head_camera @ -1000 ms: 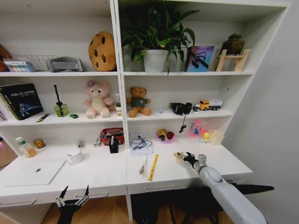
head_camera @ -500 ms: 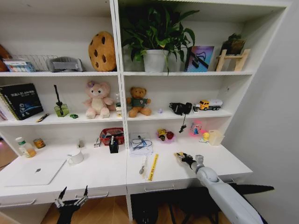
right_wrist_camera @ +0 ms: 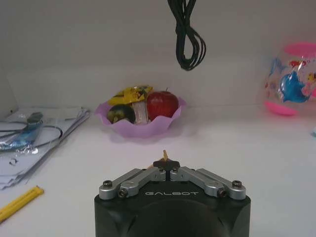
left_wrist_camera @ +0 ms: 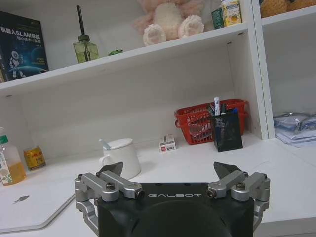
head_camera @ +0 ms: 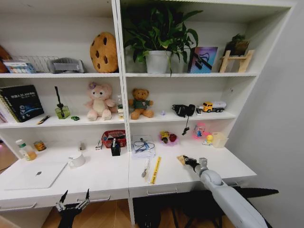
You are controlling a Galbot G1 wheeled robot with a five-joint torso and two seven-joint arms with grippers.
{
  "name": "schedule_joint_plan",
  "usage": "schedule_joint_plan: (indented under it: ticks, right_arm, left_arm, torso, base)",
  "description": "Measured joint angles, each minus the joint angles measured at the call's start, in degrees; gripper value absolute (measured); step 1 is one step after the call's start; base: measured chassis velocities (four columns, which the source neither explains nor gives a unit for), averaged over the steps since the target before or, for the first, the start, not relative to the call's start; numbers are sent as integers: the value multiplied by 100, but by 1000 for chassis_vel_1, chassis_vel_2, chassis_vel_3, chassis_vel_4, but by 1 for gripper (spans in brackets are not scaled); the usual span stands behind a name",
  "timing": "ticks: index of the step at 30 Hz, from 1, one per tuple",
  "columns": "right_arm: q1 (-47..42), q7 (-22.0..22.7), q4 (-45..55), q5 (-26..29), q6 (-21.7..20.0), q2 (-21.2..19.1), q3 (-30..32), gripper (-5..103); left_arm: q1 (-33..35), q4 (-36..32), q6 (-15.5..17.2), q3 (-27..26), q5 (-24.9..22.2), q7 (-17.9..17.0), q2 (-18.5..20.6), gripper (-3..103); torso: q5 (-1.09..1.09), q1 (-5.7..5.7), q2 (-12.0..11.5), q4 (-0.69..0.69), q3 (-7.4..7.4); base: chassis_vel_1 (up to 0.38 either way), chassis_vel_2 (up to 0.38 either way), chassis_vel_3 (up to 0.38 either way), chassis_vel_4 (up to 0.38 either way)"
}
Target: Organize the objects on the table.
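Two hands: right hand pinches a small yellow thing above the surface near the bowl; left hand, spread, waits in front of its edge

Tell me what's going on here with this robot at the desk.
The robot faces a long white desk under shelves. Its right gripper is out over the right part of the desktop, fingers closed on a small yellowish item too small to identify, with a purple bowl of fruit ahead of it. The left gripper hangs open and idle in front of the desk's near edge. A silver laptop, a white mug and a yellow ruler lie on the desk.
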Motion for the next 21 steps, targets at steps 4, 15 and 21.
schedule_joint_plan:
  ticks: [4, 15, 21]
  right_arm:
    - [373, -63, -44, 230, -34, -46, -6, 0]
    - [1799, -371, -1366, 401, 30, 223, -892, 0]
    - [2306, -489, -2170, 278, 172, 623, -1246, 0]
  left_arm:
    - [6, 42, -5, 40, 45, 1, -18, 100]
    - [45, 115, -11, 78, 151, 8, -47, 100]
    - [44, 200, -11, 93, 190, 8, -68, 100]
  torso:
    - [0, 0, 0, 2, 0]
    - [-1, 0, 0, 1, 1]
    - [-1, 0, 0, 1, 0]
  base:
    - [0, 0, 0, 0]
    - [0, 0, 0, 0]
    - [0, 0, 0, 0]
